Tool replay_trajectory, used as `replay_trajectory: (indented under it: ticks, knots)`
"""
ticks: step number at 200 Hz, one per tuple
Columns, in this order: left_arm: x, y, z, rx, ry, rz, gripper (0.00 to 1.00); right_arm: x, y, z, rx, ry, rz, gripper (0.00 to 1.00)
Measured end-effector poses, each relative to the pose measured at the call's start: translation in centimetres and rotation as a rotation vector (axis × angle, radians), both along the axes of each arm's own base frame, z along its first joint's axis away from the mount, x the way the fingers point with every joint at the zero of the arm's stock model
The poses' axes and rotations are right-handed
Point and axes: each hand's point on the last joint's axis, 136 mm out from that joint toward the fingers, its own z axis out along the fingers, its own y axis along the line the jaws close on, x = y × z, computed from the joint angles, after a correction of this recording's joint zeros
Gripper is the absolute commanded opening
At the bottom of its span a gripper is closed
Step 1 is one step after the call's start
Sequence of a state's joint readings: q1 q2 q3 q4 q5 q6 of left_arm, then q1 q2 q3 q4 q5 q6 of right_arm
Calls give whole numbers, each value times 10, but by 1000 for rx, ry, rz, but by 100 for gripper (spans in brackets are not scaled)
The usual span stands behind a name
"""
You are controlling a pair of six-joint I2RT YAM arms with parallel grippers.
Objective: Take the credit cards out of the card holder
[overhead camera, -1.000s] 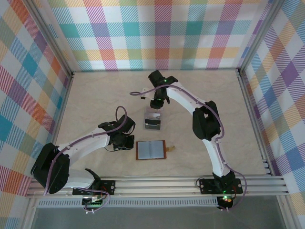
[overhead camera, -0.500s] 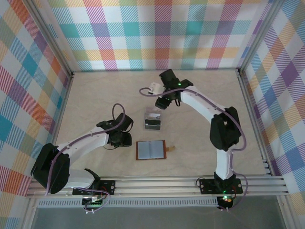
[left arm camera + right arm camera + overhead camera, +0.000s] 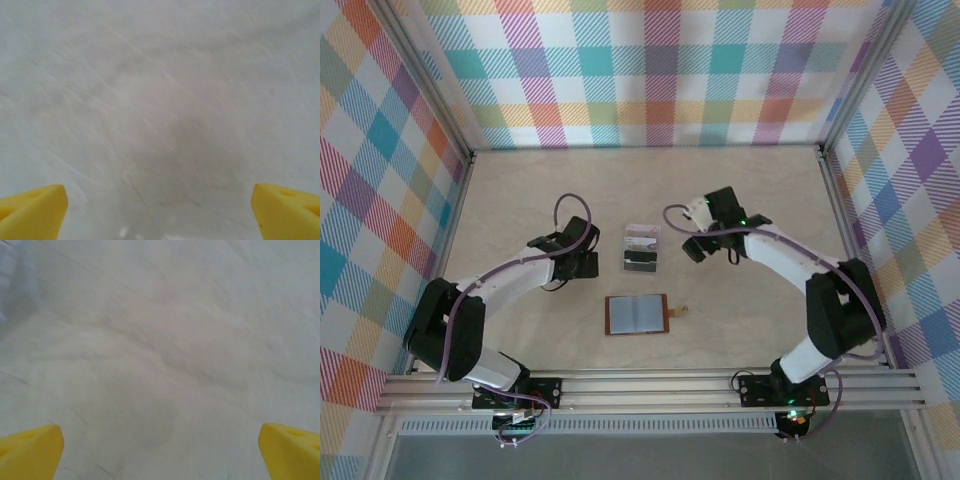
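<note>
The small brown leather folding card holder [image 3: 636,314] lies opened flat on the pale, marbled beige table [image 3: 520,200], its grey-blue inside pockets facing up and its little strap tab [image 3: 678,311] sticking out on the right side, not far from the aluminium rail [image 3: 650,385] where the arms are bolted. The thin rectangular credit cards [image 3: 641,248], one pale grey and one dark with a light band, sit together in a small clear plastic stand on the table just beyond the holder, apart from it and outside its pockets. The left gripper [image 3: 588,265] hangs low to the left of that stand and the right gripper [image 3: 692,250] low to its right, so the cards rest between the two, touched by neither as far as the top view lets one judge. In the left wrist view the yellow fingertips [image 3: 31,210] stand spread wide at the two bottom corners with only scuffed table surface between them. The right wrist view shows much the same: yellow fingertips [image 3: 30,452] far apart at the lower corners, bare tabletop between, nothing pinched (a faint pale blur at the upper left edge is too soft to identify). Bright plaid cloth walls [image 3: 660,70] in pink, teal, orange and purple close the table in on three sides.
</note>
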State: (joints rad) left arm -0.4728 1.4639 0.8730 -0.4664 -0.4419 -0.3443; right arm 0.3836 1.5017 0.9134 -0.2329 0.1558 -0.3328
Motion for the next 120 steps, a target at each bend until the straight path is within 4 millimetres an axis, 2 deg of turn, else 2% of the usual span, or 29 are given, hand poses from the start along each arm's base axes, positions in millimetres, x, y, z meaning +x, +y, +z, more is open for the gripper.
replay_trajectory:
  ticks: [30,42,67,78,108,120]
  knots:
    - [16,43,10,67,-90,95,97,-3,-55,-16,92,-84,-217,100]
    - [25,59,15,65,-129,137,99,-5,-70,-24,112,-114,-275,100]
    - [40,80,21,71,-231,163,100,-10,-86,-38,154,-161,-340,100]
    - [43,84,17,78,-271,151,100,-10,-90,-38,166,-186,-353,100]
    - [40,88,-14,36,-306,96,100,3,-94,-21,237,-302,-360,100]
    - [43,92,-18,13,-328,91,100,10,-95,-11,273,-344,-356,100]
